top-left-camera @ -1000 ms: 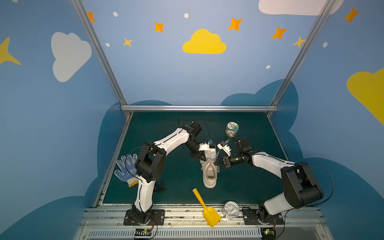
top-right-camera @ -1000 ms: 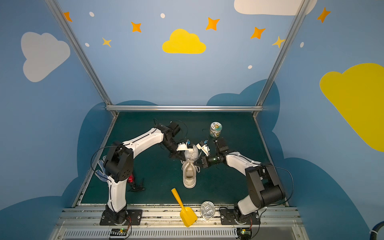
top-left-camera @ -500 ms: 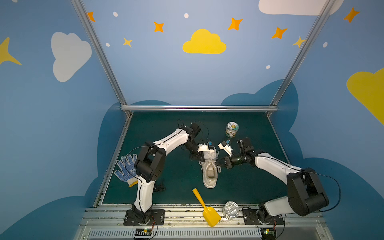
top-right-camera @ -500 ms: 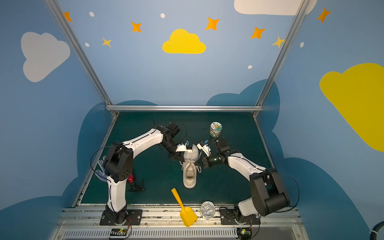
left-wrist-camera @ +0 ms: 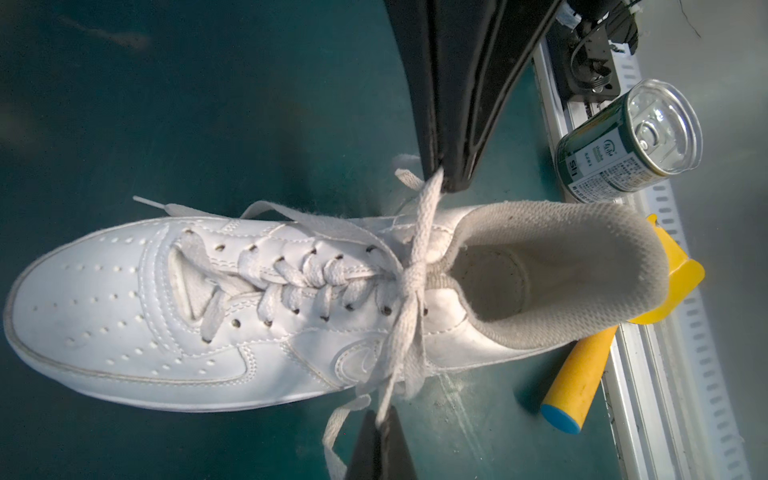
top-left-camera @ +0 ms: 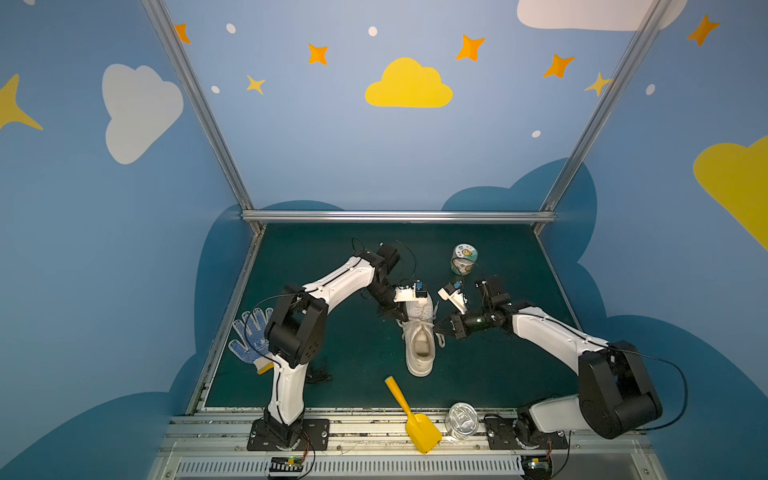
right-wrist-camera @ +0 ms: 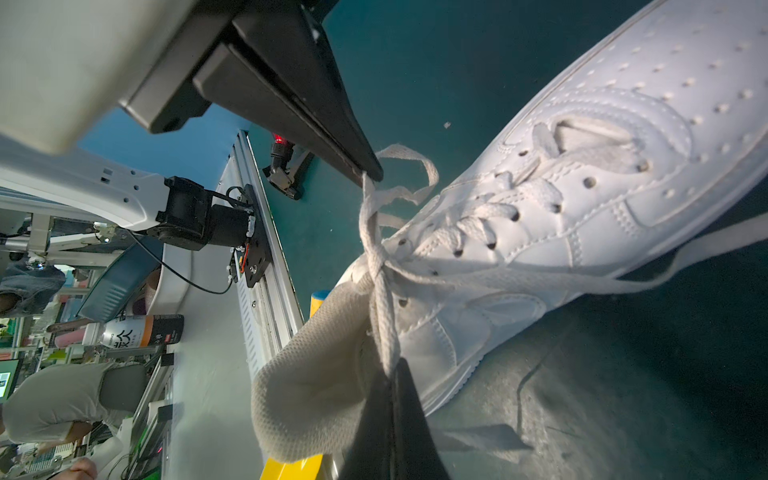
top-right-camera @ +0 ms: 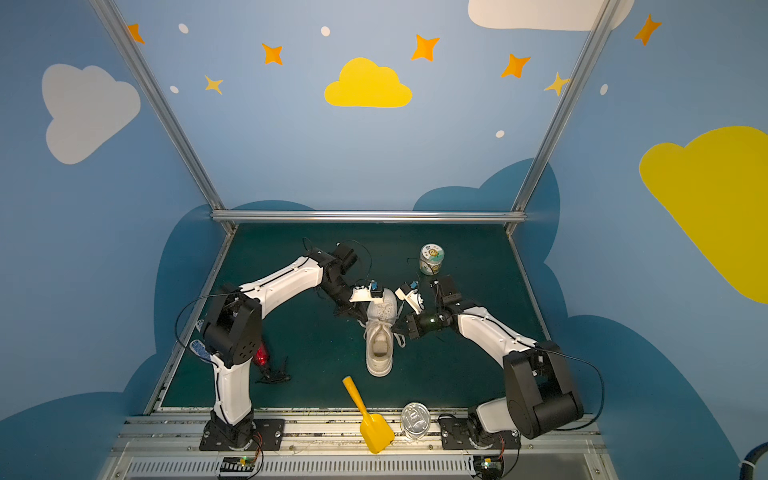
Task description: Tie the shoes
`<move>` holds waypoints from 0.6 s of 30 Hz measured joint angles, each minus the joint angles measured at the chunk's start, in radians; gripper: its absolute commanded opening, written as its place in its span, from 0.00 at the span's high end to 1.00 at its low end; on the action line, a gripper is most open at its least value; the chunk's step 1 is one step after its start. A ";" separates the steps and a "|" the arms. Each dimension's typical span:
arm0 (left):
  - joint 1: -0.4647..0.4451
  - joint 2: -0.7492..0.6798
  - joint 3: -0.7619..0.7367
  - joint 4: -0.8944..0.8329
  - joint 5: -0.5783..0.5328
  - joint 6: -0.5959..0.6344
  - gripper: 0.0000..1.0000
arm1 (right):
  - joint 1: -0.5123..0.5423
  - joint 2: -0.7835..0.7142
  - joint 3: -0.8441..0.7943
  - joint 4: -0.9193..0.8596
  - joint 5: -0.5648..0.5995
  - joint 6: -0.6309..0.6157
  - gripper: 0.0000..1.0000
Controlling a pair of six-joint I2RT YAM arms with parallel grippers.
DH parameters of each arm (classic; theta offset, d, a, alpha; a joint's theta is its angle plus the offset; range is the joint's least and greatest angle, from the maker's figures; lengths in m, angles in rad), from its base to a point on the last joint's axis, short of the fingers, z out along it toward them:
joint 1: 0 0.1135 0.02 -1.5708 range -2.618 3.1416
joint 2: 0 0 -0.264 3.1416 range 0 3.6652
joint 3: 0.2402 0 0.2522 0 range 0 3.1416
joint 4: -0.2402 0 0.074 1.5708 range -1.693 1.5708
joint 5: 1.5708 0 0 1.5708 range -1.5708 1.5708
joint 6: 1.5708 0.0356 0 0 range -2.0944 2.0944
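Note:
The shoe, a white sneaker (top-left-camera: 419, 332) (top-right-camera: 380, 332), lies mid-mat with its toe toward the back wall. Its flat white laces cross in a knot (left-wrist-camera: 411, 278) (right-wrist-camera: 376, 262) at the top eyelets. My left gripper (left-wrist-camera: 382, 419) (top-left-camera: 398, 318) is at the shoe's left side, shut on a lace strand (left-wrist-camera: 401, 357) that runs taut from the knot. My right gripper (right-wrist-camera: 390, 374) (top-left-camera: 438, 326) is at the shoe's right side by the collar, shut on the opposite strand (right-wrist-camera: 384, 328). A loose lace end (left-wrist-camera: 336, 432) trails on the mat.
A yellow scoop (top-left-camera: 411, 415) and a tin can (top-left-camera: 461, 419) lie at the front edge near the rail. A small jar (top-left-camera: 464, 258) stands behind the right gripper. A dotted glove (top-left-camera: 251, 340) and a red-black tool (top-right-camera: 262, 357) lie by the left arm's base.
The right arm's elbow has swung a little outward to the right. Both grippers remain shut on the laces beside the shoe, which has stayed in place.

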 measured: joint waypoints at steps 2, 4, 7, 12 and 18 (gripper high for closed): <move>0.000 0.000 0.000 0.000 -0.003 0.000 0.97 | 0.000 0.000 0.000 -0.006 0.002 0.000 1.00; 0.001 0.000 -0.004 0.003 -0.005 -0.001 0.97 | 0.000 0.000 0.000 -0.008 0.002 0.000 1.00; 0.002 -0.001 -0.015 0.009 -0.010 -0.007 0.97 | 0.000 0.000 0.000 -0.013 0.005 0.002 1.00; 0.006 -0.002 -0.018 0.011 -0.010 -0.010 0.91 | 0.000 0.003 0.005 -0.021 0.003 0.001 1.00; 0.006 -0.013 -0.031 0.035 0.017 -0.006 0.73 | 0.005 0.029 0.033 -0.029 -0.003 0.001 1.00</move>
